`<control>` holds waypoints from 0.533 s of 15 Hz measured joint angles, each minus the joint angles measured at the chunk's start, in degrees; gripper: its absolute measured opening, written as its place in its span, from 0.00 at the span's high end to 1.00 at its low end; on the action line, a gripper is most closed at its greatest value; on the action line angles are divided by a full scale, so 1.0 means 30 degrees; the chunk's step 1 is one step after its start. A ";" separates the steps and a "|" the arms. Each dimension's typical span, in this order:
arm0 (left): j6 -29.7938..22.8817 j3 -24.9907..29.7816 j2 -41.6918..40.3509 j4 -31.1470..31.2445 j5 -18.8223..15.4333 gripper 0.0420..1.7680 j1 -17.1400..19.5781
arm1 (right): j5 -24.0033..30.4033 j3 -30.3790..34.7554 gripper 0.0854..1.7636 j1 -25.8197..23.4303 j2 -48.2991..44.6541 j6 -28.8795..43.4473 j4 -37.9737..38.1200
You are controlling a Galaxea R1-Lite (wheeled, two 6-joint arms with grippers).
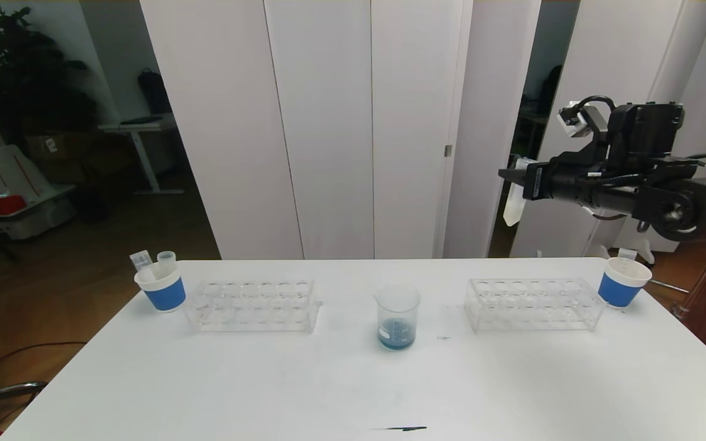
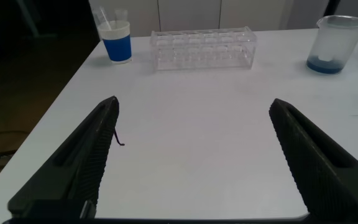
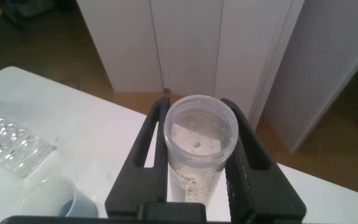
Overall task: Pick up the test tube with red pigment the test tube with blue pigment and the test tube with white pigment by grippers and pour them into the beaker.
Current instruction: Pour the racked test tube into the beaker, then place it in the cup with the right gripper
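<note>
My right gripper (image 1: 512,184) is raised high at the right, over the table. It is shut on the test tube with white pigment (image 1: 514,205), a clear tube that hangs bottom down. The right wrist view looks into the tube's (image 3: 201,134) open mouth between the black fingers (image 3: 157,124). The beaker (image 1: 397,318) stands mid-table with a little blue liquid in its bottom, and shows far off in the left wrist view (image 2: 334,43). My left gripper (image 2: 194,104) hovers open over bare table at the near left, holding nothing. The test tubes with red and blue pigment are out of view.
Two clear tube racks (image 1: 254,306) (image 1: 534,303) flank the beaker. A blue-and-white paper cup (image 1: 160,288) with clear tubes sticking out of it stands at the far left, and another cup (image 1: 621,283) at the far right. White cupboards stand behind the table.
</note>
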 joint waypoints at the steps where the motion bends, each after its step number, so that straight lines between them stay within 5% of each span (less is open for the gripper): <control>1: 0.0000 0.0000 0.0000 0.0008 0.0004 0.02 0.0000 | 0.1524 0.0211 0.70 0.0110 -0.0093 -0.0012 -0.0016; 5: 0.0000 0.0000 0.0000 0.0008 0.0000 0.02 0.0000 | 0.5685 0.2064 0.70 0.1219 -0.0719 -0.1743 -0.0366; 8: -0.0004 0.0000 0.0000 0.0008 0.0012 0.02 0.0000 | 0.5762 0.2710 0.70 0.2129 -0.0683 -0.3864 -0.0947</control>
